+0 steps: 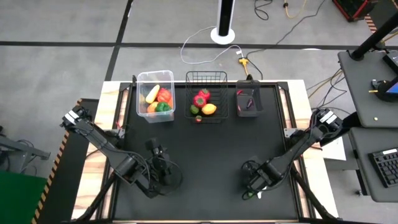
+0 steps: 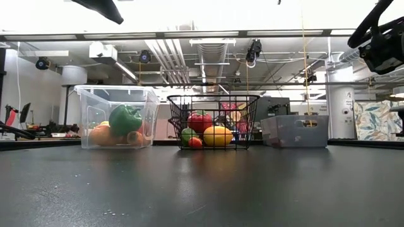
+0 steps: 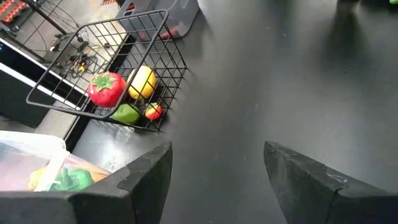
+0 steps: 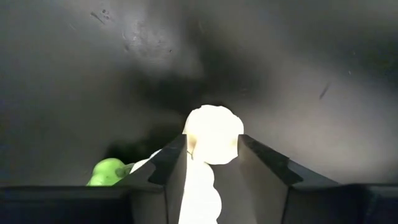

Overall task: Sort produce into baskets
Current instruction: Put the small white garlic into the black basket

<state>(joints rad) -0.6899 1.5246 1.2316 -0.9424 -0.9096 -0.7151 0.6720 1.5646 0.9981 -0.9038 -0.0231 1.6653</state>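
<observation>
The right gripper [image 4: 212, 163] is low over the tabletop [image 1: 205, 155], near the front edge and toward the front right corner. Between its two fingers [image 4: 171, 163] lies a white vegetable with a green end [image 4: 211, 134]. The fingers stand narrow and close on both sides of the white body; they seem to touch it, but I cannot say the grip is already firm. The long axis of the piece runs along the fingers: the rounded white tip points away from the wrist, and the green end [image 4: 107, 172] is at the other side, near one finger base. I think the closing direction is therefore across the thin side, which is good for the lift.

The left gripper [image 3: 214, 165] hangs near the front left part of the tabletop, open at middle width and empty, so the right arm is clearly the nearer one.

The clear tub [image 1: 155, 96], the wire basket [image 1: 206, 96] and the small dark bin [image 1: 249, 101] stand in a row along the back edge, well apart from the held piece.
</observation>
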